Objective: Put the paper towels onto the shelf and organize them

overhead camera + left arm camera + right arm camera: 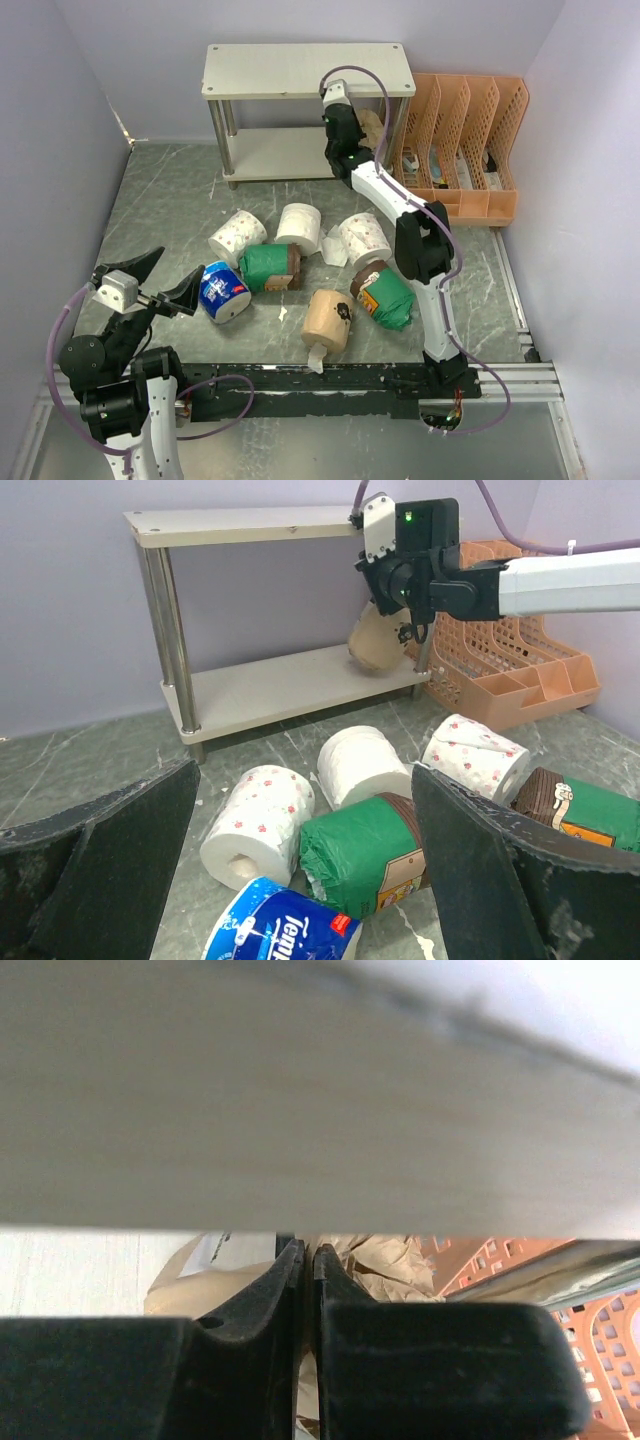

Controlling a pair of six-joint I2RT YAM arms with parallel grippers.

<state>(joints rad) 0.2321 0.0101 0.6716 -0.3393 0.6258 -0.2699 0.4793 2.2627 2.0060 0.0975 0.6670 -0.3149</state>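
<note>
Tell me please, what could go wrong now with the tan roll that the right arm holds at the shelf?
1. The right jaws, nearly shut, seem to pinch only the crumpled wrapper of the tan roll; it may slip or tear.
2. The roll hangs tilted near the right front edge of the lower board; released here, it might roll off.
3. The top board is close above the jaws; lifting could strike it.
</note>
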